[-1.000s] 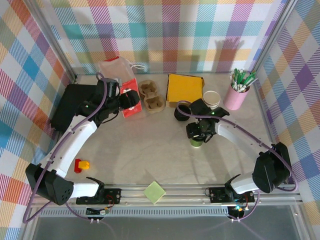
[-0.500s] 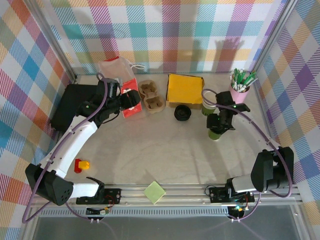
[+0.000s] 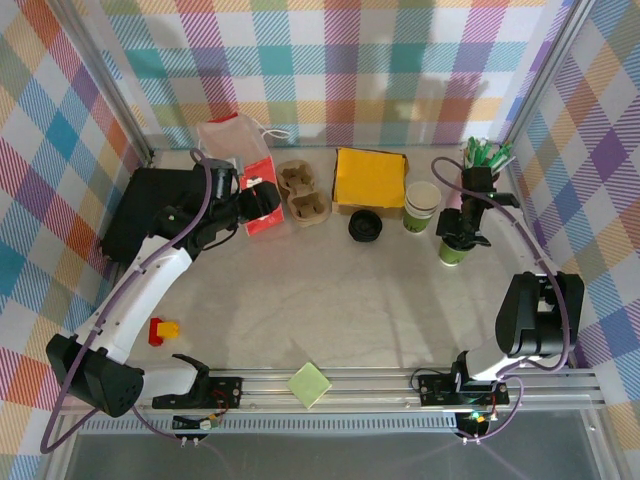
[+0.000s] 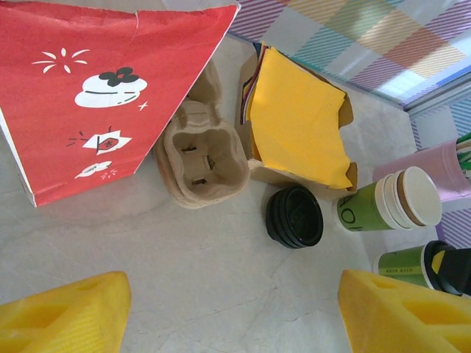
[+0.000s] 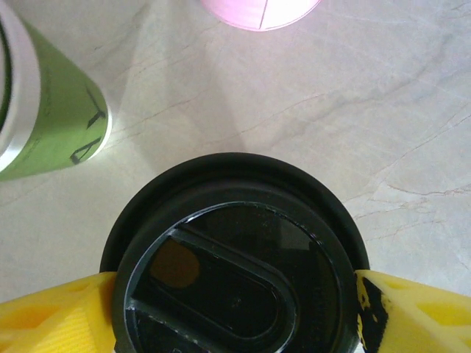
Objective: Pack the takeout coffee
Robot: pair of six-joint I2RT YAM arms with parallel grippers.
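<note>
The takeout coffee (image 5: 234, 257) sits between the fingers of the right tool (image 5: 235, 312), clamped by them from both sides.

The top camera looks down over the table (image 3: 320, 300); both wrist cameras share the takeout coffee (image 5: 235, 272), the right one from very close.

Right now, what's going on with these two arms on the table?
The right gripper is shut on the takeout coffee, at the right side of the table, beside the stack of lidless cups and the pink pen cup. I cannot tell whether the coffee rests on the table or is lifted. The left gripper is open, holding nothing, and hovers close to the red paper bag. The coffee is not yet in the bag.
</note>
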